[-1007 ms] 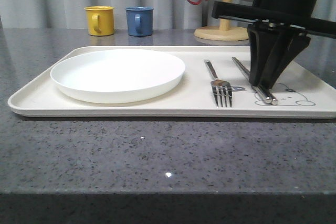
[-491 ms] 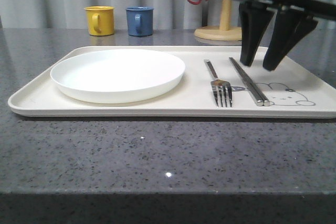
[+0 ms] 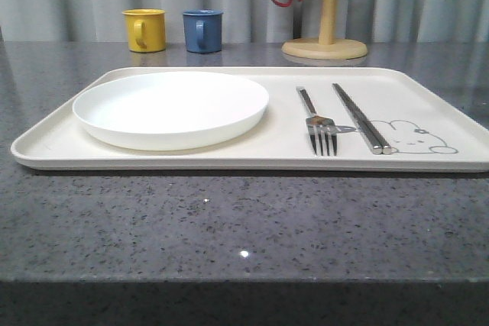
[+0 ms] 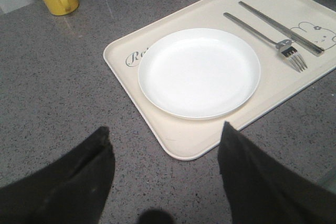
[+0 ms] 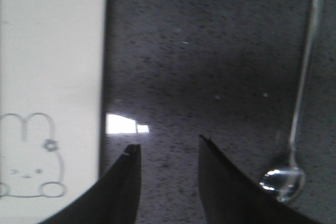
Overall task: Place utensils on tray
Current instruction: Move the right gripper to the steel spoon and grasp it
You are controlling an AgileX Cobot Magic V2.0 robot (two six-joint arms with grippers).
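Grey speckled counter (image 3: pixel 229 219) under cream tray (image 3: pixel 428 82): white plate (image 3: pixel 171 106) on its left half, fork (image 3: pixel 317 121) and 2 chopsticks (image 3: pixel 361 117) just right, spoon (image 5: pixel 294 129) off-tray on stone. Left gripper (image 4: pixel 163 145) wide apart, empty; right gripper (image 5: pixel 168 153) parted, empty, above bare counter.

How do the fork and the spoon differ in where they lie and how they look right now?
The fork lies on the cream tray, between the white plate and the chopsticks; the spoon lies on the bare grey counter, off the tray, near the right gripper. The fork ends in tines, the spoon in a rounded bowl. Both are slim, shiny metal, lying flat and ungripped.
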